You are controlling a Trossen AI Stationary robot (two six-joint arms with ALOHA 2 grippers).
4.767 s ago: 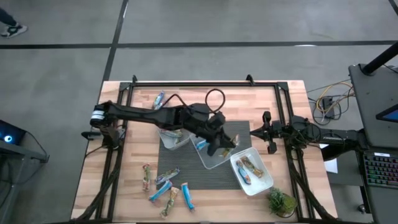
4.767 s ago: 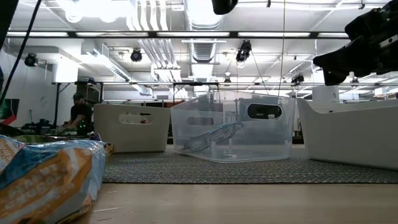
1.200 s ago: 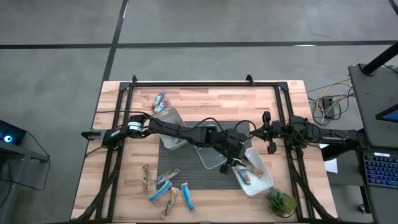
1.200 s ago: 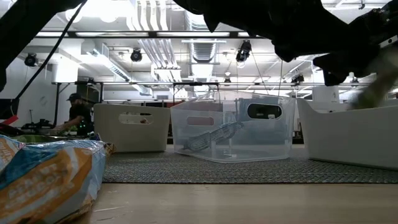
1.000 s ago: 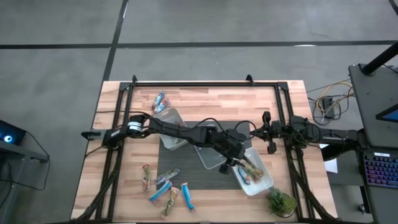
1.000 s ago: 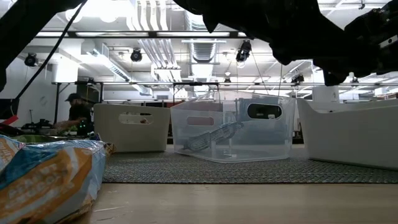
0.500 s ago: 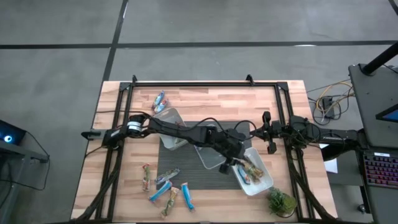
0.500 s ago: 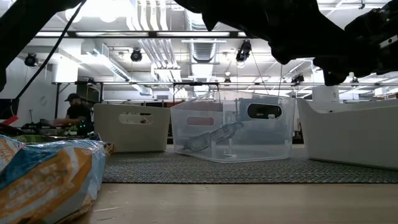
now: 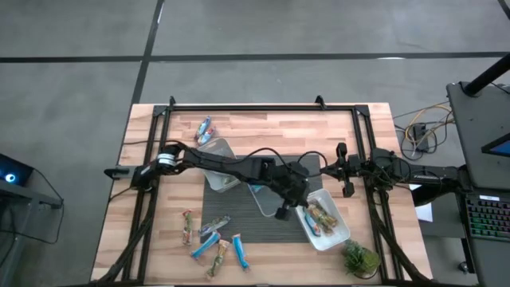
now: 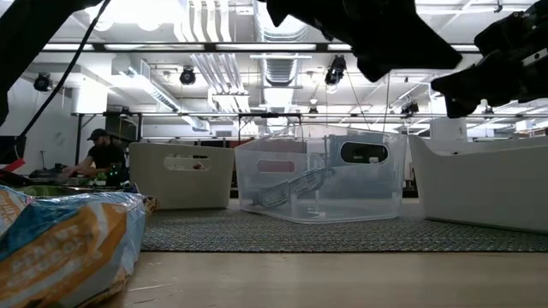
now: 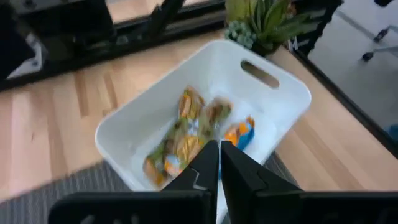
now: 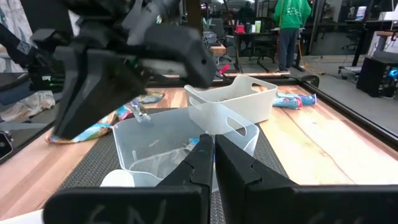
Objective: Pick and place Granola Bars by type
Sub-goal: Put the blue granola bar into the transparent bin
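The left gripper, fingers pressed together and empty, hangs over the white tub near the tabletop's front right corner. Inside, Granola Bars lie lengthwise along the tub's long axis.

The high view looks straight down on the whole pale wooden counter. The low view sits at counter height, close behind a wrapped bar, facing the clear rectangular plastic tub. The left wrist view peers steeply into the white rectangular plastic tub, which the high view shares. The right wrist view looks level across that clear tub.
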